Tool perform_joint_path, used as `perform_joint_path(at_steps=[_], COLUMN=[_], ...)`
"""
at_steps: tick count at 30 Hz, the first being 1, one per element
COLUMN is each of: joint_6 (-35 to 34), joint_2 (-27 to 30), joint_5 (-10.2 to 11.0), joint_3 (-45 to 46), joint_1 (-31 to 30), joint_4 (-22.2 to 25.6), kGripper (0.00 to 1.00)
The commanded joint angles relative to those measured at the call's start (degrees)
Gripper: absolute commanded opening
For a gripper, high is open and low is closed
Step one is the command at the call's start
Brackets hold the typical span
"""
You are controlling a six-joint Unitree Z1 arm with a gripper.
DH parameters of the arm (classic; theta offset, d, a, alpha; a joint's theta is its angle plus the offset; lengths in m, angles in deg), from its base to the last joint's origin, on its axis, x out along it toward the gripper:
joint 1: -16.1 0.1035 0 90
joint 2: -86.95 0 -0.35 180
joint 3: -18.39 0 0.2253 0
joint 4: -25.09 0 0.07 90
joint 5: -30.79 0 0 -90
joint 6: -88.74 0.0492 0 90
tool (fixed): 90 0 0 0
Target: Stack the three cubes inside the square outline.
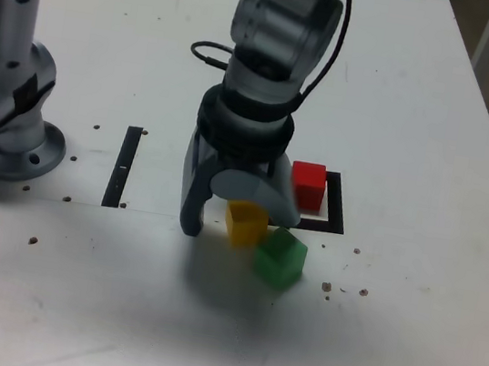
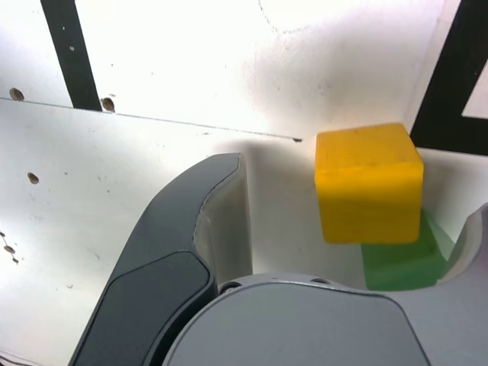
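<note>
Three cubes sit near the middle of the white worktop (image 1: 412, 291). The red cube (image 1: 308, 185) rests inside the square outline (image 1: 336, 217). The yellow cube (image 1: 246, 223) lies just outside the outline's near edge, with the green cube (image 1: 280, 257) touching it on the side toward the worktop's front edge. The gripper (image 1: 237, 217) hangs over the yellow cube, its jaws spread wide with the cube between them, not pinched. Bare worktop stretches toward the front edge.
</note>
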Motion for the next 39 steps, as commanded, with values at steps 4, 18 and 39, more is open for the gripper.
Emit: perform_joint_path(at_steps=[4, 18, 39], joint_6=[-0.3, 0.2, 0.3], joint_2=[-0.9, -3.1, -0.4], joint_5=[0.6, -0.4, 0.0], joint_3=[0.6, 1.9, 3.4], joint_1=[0.2, 0.7, 0.8], joint_4=[-1.3, -3.7, -3.8], kGripper=[0.88, 0.81, 0.80])
